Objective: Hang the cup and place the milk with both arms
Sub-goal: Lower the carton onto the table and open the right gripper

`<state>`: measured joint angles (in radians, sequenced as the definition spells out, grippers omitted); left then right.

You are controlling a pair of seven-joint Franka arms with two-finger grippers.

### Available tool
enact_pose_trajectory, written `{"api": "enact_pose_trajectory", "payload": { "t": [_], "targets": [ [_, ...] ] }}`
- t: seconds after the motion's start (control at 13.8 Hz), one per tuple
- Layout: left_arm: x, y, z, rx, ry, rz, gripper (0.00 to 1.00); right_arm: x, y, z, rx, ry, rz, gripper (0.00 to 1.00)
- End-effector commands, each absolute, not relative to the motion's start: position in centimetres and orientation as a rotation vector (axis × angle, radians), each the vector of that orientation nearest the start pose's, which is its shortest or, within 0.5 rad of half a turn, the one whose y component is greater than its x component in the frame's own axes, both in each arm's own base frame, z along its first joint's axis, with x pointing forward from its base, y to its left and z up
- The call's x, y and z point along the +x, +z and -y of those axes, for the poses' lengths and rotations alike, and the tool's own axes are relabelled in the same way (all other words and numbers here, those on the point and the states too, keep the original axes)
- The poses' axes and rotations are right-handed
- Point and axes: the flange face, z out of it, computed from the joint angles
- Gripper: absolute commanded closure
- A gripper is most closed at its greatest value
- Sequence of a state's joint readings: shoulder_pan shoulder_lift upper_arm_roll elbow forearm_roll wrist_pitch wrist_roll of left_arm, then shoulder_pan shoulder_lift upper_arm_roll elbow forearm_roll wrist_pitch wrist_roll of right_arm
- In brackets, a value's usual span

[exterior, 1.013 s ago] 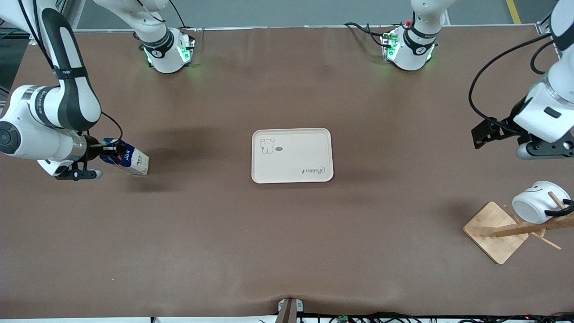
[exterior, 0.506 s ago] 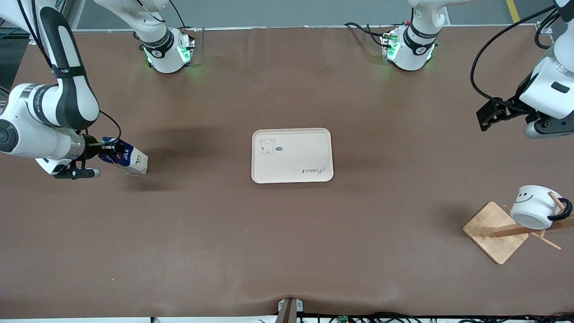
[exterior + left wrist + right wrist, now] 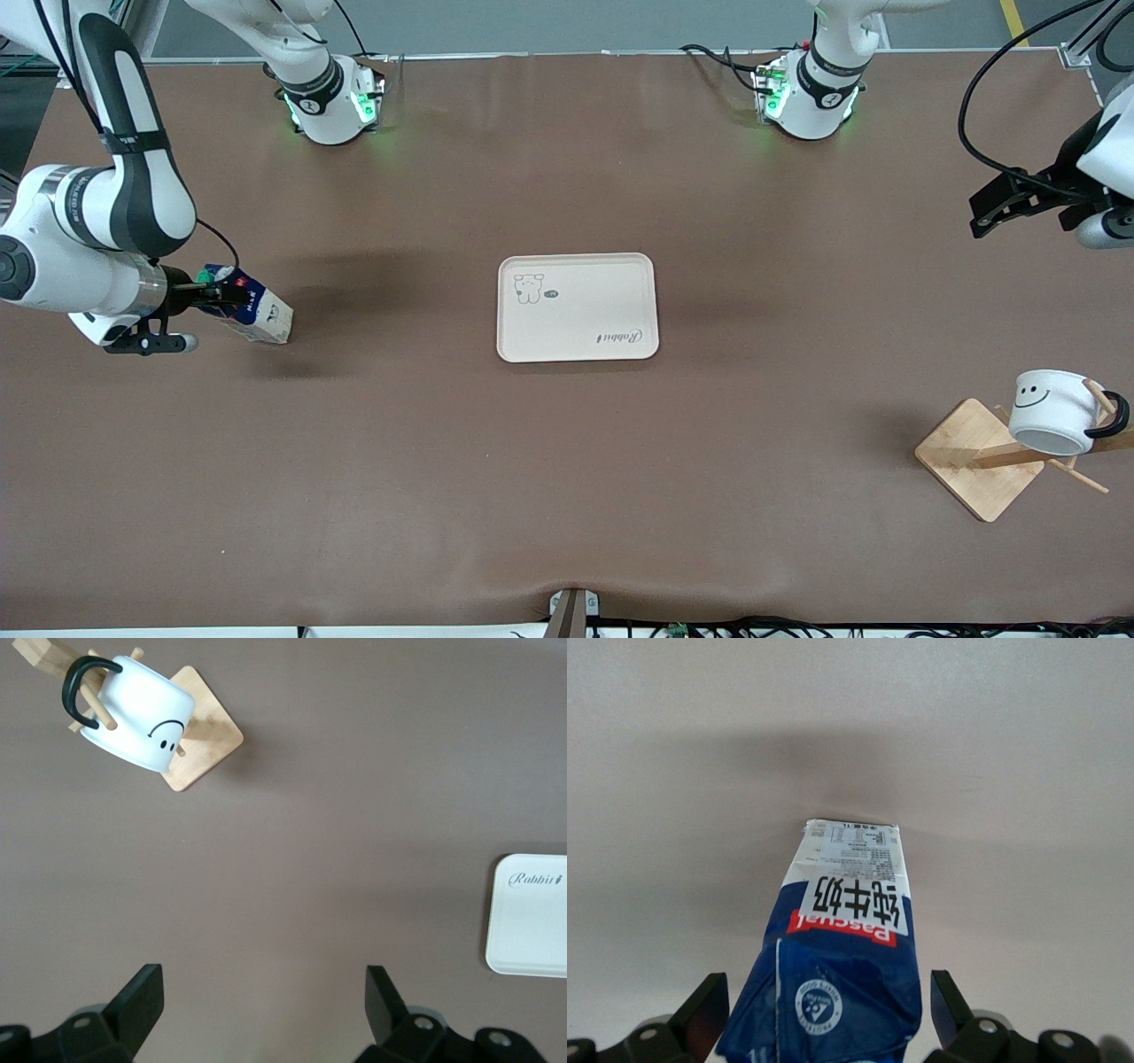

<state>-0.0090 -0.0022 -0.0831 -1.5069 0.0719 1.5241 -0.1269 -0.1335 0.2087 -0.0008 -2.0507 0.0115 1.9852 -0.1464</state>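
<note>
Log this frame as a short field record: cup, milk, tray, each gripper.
cup: hanging by its black handle on a peg of the wooden rack, toward the left arm's end of the table
milk: on the table toward the right arm's end, not on the tray
tray: mid-table, nothing on it
left gripper: open, in the air over bare table, clear of the cup
right gripper: fingers open, either side of the milk's top

Milk (image 3: 245, 305) standing on brown table (image 3: 567, 496) toward right arm's end, top between spread fingers of right gripper (image 3: 210, 297). Left gripper (image 3: 982, 213) hanging open above table. Cup (image 3: 1054, 410) hanging by handle on wooden rack (image 3: 983, 458). Cream tray (image 3: 577, 307) lying mid-table.
</note>
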Motion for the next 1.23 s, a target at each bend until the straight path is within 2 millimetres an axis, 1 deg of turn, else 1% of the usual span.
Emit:
{"api": "enact_pose_trajectory", "payload": {
  "t": [0.0,0.14,0.22,0.36,0.43,0.51,0.58,0.65,0.72,0.8,0.87,0.94,1.09,1.16],
  "targets": [
    [53.1,64.9,4.3,-3.088,-0.086,0.034,0.00,54.4,32.9,7.4,-3.079,0.407,0.031,0.00],
    [53.3,65.4,4.1,-3.092,-0.097,0.039,0.00,54.7,33.5,7.3,-3.077,0.414,0.036,0.00],
    [53.3,65.3,4.2,-3.092,-0.095,0.037,0.00,54.9,33.9,7.3,-3.077,0.414,0.038,0.00],
    [53.4,65.2,4.2,-3.092,-0.088,0.039,0.00,55.5,35.3,7.1,-3.076,0.419,0.045,0.00],
    [53.5,65.0,4.3,-3.092,-0.079,0.040,0.00,56.0,36.3,6.4,-3.077,0.419,0.062,0.00],
    [53.6,64.7,4.3,-3.090,-0.056,0.040,0.00,56.8,37.8,5.6,-3.082,0.404,0.083,0.00],
    [53.5,65.0,4.2,-3.088,-0.044,0.041,0.00,57.7,39.1,5.7,-3.081,0.376,0.080,0.00],
    [53.6,64.8,4.1,-3.087,-0.023,0.042,0.00,59.2,40.4,5.9,-3.080,0.353,0.080,0.00],
    [53.7,64.8,4.2,-3.087,-0.013,0.035,0.00,60.7,43.1,5.9,-3.082,0.339,0.085,0.00],
    [53.7,64.8,4.2,-3.086,-0.013,0.037,0.00,61.9,45.2,5.6,-3.077,0.365,0.092,0.00],
    [53.6,64.7,4.2,-3.085,-0.006,0.038,0.00,62.9,47.7,5.8,-3.077,0.379,0.091,0.00],
    [53.6,64.7,4.2,-3.085,-0.004,0.033,0.00,63.5,49.7,5.9,-3.081,0.395,0.094,0.00],
    [53.6,64.7,4.2,-3.087,-0.003,0.035,0.00,63.6,53.9,6.2,-3.099,0.347,0.081,0.00],
    [53.6,64.6,4.3,-3.085,0.001,0.033,0.00,63.4,54.9,6.0,-3.105,0.326,0.079,0.00]
  ]
}}
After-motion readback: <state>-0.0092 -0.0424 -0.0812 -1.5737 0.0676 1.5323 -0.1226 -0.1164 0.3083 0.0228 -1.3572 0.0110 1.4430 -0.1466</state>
